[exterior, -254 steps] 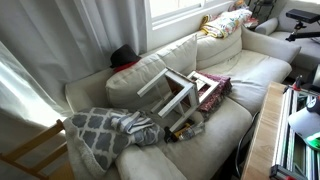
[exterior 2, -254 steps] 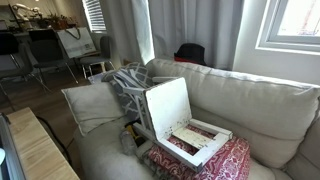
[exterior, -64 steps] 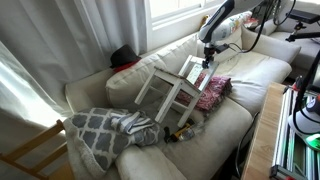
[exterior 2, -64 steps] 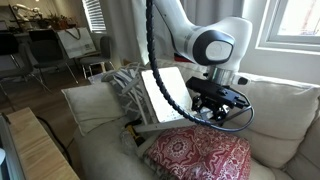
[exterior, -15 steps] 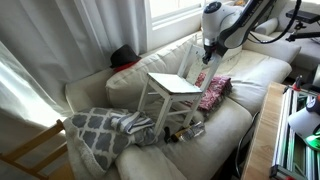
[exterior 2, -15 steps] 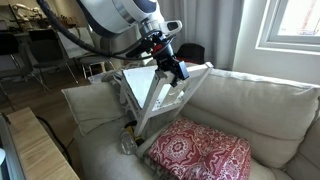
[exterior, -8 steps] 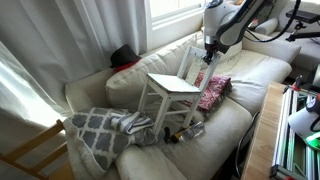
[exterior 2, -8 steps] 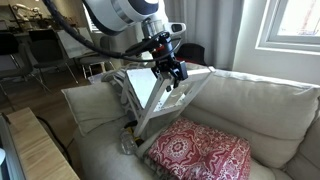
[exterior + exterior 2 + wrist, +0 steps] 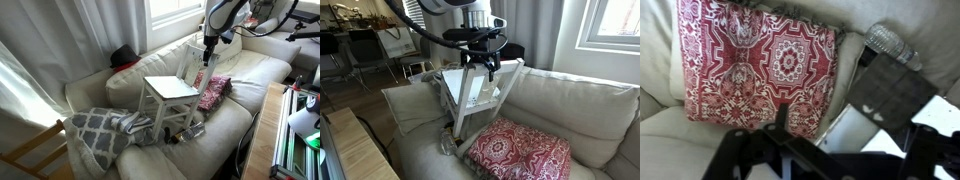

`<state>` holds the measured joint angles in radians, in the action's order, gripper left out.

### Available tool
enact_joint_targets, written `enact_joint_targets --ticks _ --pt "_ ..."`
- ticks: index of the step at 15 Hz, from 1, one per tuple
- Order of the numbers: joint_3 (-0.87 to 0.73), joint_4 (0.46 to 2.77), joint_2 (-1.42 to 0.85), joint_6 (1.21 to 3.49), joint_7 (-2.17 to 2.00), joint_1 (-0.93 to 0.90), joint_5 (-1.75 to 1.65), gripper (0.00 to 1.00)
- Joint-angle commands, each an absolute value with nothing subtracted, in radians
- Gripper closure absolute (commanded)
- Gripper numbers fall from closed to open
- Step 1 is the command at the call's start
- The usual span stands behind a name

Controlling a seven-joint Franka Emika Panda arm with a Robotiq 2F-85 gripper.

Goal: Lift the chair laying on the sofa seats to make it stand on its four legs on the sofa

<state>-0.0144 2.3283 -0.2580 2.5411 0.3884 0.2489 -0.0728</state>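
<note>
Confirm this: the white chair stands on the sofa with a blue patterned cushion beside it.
One thing is wrong: the cushion is red with a pale pattern, not blue, as the wrist view shows plainly. The rest holds: in an exterior view the chair stands on the sofa with that cushion beside it.

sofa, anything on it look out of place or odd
Yes: a white chair stands on the sofa seat cushions, odd for furniture. A clear plastic bottle lies loose beside the red patterned cushion, and a grey blanket sits crumpled at one end.
</note>
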Motion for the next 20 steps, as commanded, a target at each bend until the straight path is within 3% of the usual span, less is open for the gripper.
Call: enact_joint_targets --ticks 1,6,8,12,13,14,16,18,20 --pt "0.030 2.350 -0.232 2.417 0.600 0.258 0.076 0.00" --pt "0.030 2.276 -0.273 2.255 0.768 0.242 0.175 0.00" --pt "0.022 2.243 -0.279 2.169 0.816 0.239 0.197 0.27" --pt "0.012 2.176 -0.315 1.991 0.857 0.233 0.228 0.58" --pt "0.010 2.158 -0.332 1.941 0.850 0.231 0.236 0.43" --pt "0.009 2.144 -0.355 1.897 0.841 0.230 0.252 0.21" --pt "0.010 2.128 -0.398 1.915 0.818 0.228 0.301 0.16" --pt "0.012 2.105 -0.438 1.938 0.812 0.231 0.339 0.02" --pt "0.013 2.077 -0.471 1.956 0.806 0.236 0.365 0.00"
